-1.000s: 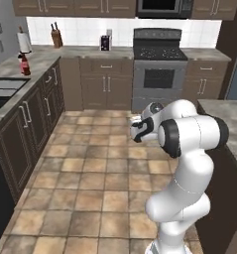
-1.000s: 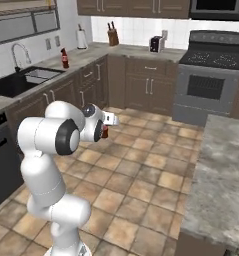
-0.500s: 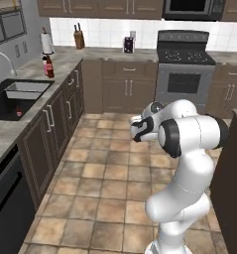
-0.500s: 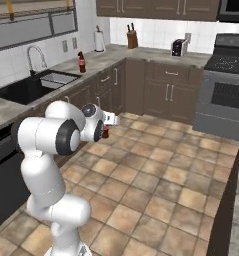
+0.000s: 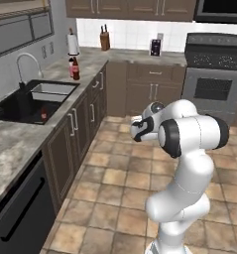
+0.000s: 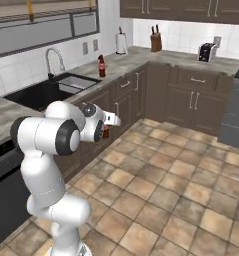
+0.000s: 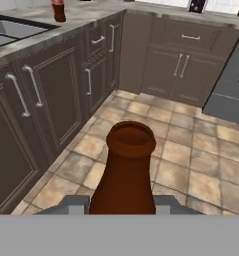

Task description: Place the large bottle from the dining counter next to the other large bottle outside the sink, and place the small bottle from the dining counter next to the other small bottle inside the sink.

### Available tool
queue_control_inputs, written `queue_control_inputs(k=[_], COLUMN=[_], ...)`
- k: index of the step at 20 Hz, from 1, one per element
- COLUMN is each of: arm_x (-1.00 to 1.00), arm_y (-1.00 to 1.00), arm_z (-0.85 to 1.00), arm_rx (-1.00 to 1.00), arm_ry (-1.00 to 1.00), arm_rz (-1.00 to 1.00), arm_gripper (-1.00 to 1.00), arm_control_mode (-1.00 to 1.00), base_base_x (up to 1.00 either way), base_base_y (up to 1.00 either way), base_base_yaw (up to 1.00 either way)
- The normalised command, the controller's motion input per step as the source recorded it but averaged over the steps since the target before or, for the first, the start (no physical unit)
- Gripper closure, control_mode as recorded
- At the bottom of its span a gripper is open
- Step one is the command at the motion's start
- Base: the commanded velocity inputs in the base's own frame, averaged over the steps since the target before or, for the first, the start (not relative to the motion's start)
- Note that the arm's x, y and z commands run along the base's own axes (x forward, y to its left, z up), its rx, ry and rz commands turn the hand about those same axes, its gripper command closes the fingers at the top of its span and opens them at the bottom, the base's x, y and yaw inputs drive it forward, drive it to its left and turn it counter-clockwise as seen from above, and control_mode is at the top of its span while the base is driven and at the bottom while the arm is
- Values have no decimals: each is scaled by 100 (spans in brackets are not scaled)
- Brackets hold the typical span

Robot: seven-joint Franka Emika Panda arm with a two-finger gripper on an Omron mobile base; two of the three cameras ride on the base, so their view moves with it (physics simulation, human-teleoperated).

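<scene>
Gripper [image 7: 122, 204] clamped on small bottle [image 7: 126, 170], above tile floor [image 7: 181, 150], sink [image 5: 28, 101] at left

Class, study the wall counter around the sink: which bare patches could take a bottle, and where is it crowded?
Bare stone lies between the sink and the standing bottle, and on the near side of the sink. Crowded: the corner by the paper towel roll.

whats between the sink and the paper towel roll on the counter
The large bottle stands on the counter between the sink and the paper towel roll, in the left base view.
</scene>
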Motion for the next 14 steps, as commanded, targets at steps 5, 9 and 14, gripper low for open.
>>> queue_control_inputs(k=[5, 9, 14], arm_x=[0, 0, 0], arm_y=[0, 0, 0], arm_z=[0, 0, 0], arm_rx=[0, 0, 0], arm_ry=[0, 0, 0], arm_rz=[0, 0, 0], arm_gripper=[100, 100, 100], arm_control_mode=[100, 100, 100], base_base_x=[74, 79, 87], base_base_y=[11, 1, 0], base_base_yaw=[29, 31, 32])
